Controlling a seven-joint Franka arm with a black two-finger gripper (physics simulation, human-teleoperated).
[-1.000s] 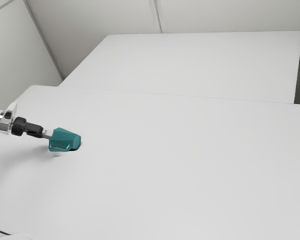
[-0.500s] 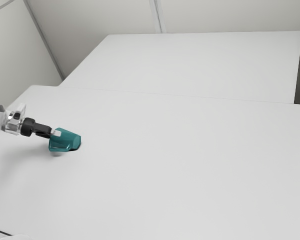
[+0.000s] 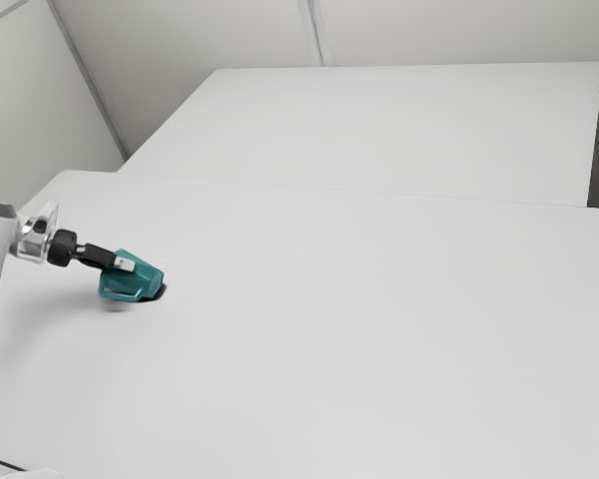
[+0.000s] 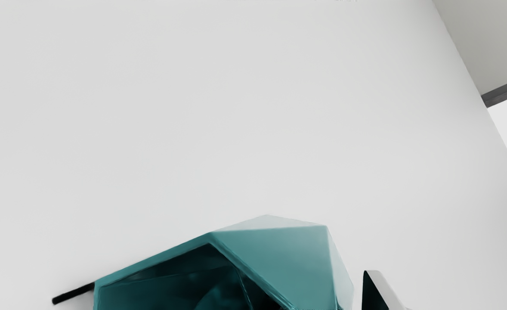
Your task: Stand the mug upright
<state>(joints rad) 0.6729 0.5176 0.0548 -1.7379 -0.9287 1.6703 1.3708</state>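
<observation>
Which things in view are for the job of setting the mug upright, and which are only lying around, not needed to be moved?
For the job:
- teal mug, tipped on its side
- gripper, at the mug

Only surroundings:
- white table, under the mug
- pale wall, behind

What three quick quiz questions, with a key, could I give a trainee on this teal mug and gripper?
1. Multiple choice: how does the mug sit?
a) upright
b) upside down
c) tipped over

2. True or false: the wrist view looks into the mug's hollow inside.

3. Fill in the blank: in the exterior view, the gripper reaches the mug from the view's ____.

Key: 1 c; 2 true; 3 left
</observation>
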